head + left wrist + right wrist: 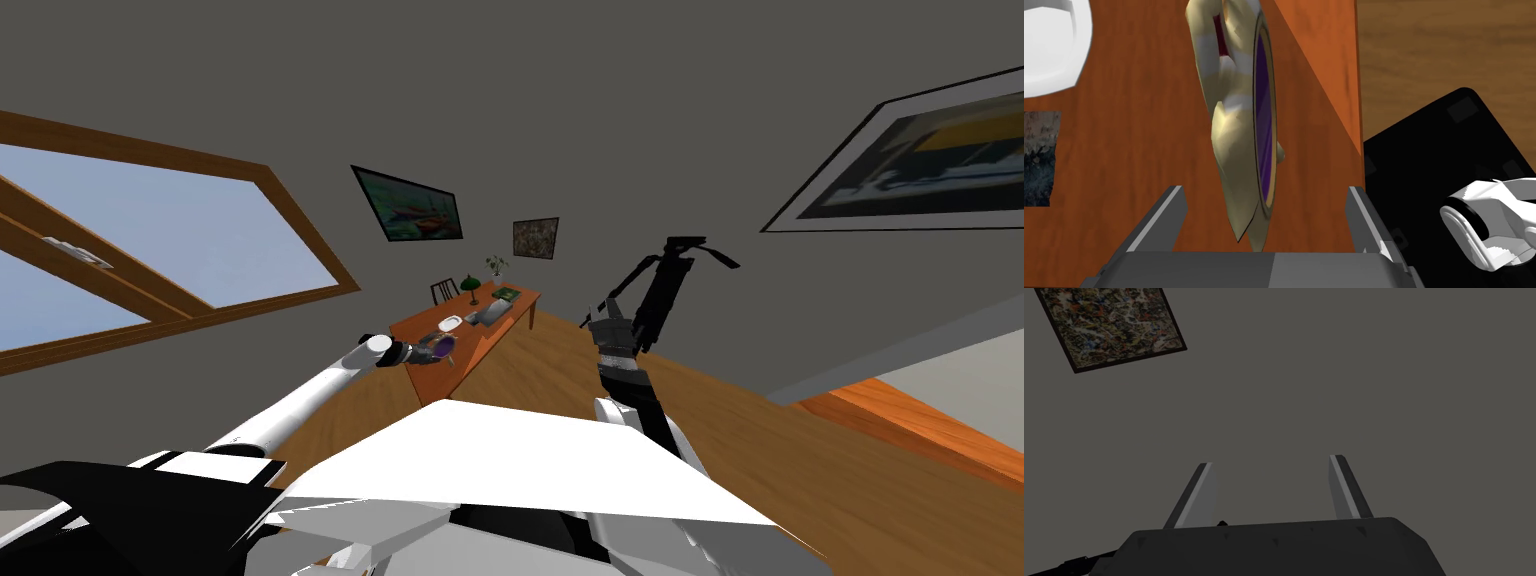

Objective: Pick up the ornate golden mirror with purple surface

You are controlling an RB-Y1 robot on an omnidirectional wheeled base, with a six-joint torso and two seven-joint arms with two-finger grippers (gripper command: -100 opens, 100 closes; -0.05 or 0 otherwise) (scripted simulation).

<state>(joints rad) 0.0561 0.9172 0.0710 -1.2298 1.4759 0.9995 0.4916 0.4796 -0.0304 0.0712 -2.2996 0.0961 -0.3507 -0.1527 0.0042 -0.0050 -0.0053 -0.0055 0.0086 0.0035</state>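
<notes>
The left gripper is hanging spread wide around the ornate mirror with a pale gold carved frame and a purple glass face. Neither thin grey finger is touching it, and a clear gap is showing on each side. The mirror is standing on edge on the orange-brown wooden table, at about eleven o'clock from the robot and close to the table's near corner. Its purple oval is facing the table's edge, and its lumpy, sculpted gold back is facing a white dish lying well apart.

The piece is looking stiff and fairly weighty for its bulk. The glass face is likely fragile and slick, while the carved back is uneven, so a blade could be sliding off a bulge. Closing across the thickness near the frame's thick middle, with one finger on the gold rim rather than bare glass, is seeming the safest hold.

The right gripper is idling raised at about one o'clock, fingers parted and holding nothing.
</notes>
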